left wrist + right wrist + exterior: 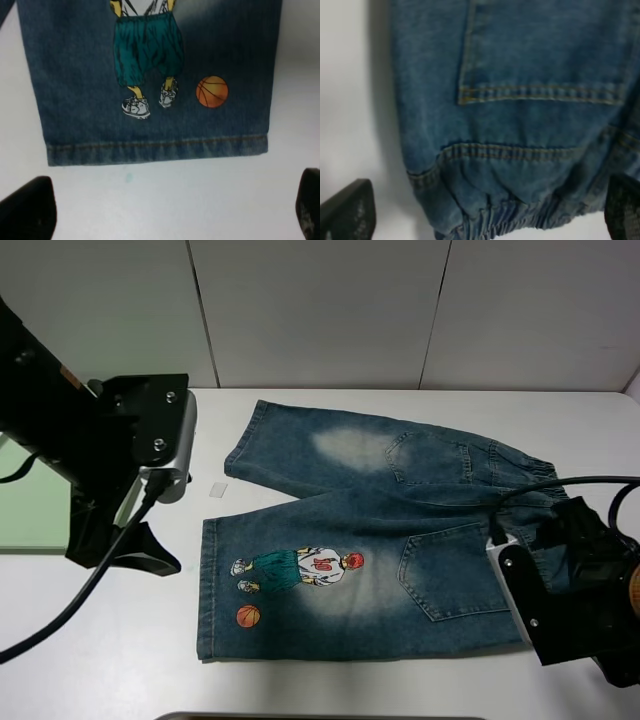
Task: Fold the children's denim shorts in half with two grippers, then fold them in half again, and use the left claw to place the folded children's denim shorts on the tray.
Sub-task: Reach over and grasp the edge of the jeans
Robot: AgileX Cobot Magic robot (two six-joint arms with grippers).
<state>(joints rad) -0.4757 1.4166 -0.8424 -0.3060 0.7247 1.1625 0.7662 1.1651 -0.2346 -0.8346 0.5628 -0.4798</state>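
The children's denim shorts [380,540] lie spread flat on the white table, back pockets up, waistband to the right. The basketball-player print [145,55] and orange ball [212,91] are on the near leg. My left claw [167,215] hovers open over bare table just short of that leg's hem [155,150], at the shorts' left end [125,550]. My right gripper [485,210] stands open above the gathered waistband [510,215], near a back pocket [540,60]. Its jaws are hidden under the arm [570,590] in the high view. The pale-green tray [30,505] sits at the far left, partly behind the left arm.
A small pale scrap [218,490] lies on the table left of the far leg. A dark rounded edge [320,717] shows at the front of the table. A panelled wall [400,310] closes the back.
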